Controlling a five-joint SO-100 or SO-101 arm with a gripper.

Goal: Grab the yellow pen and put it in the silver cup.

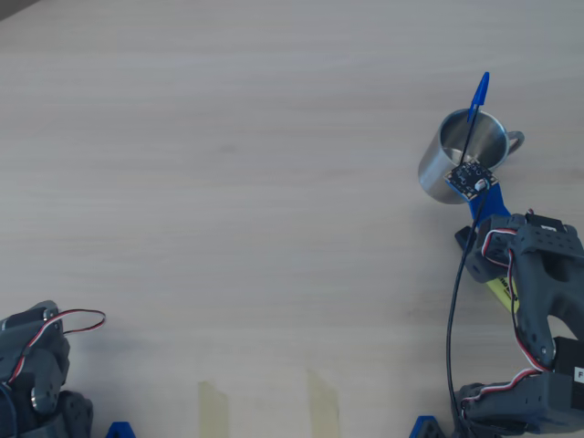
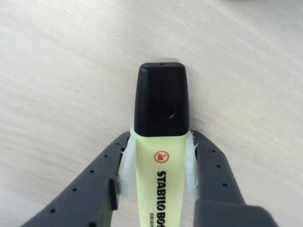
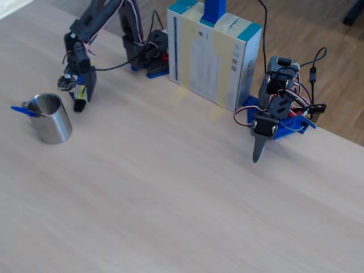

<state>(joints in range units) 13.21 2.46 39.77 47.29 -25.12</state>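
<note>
A pale wood-grain tabletop (image 3: 170,187) fills all three views. At its far edge in the fixed view stands a white cardboard box (image 3: 213,54) with teal trim, taped at the top around a blue post. To the right of the box, a second dark robot arm (image 3: 276,108) sits folded on a blue base, its pointed jaw aimed down at the wood. The working arm (image 3: 102,23) reaches from beside the box toward the left of the fixed view; seen from overhead it occupies the lower right corner (image 1: 538,301). The silver cup (image 3: 51,118) stands upright near that arm's tip, its loop handle showing in the overhead view (image 1: 464,155), with a thin blue-capped ballpoint (image 1: 474,114) leaning out over its rim. The hand (image 2: 158,156) is closed narrowly on the yellow pen (image 2: 161,137), white-padded fingers (image 2: 127,163) pressing both sides of the pale barrel just below the black cap, which points away from the camera over bare wood. In the fixed view the pen (image 3: 81,96) lies flat on the table just beside the cup, outside its rim.
</note>
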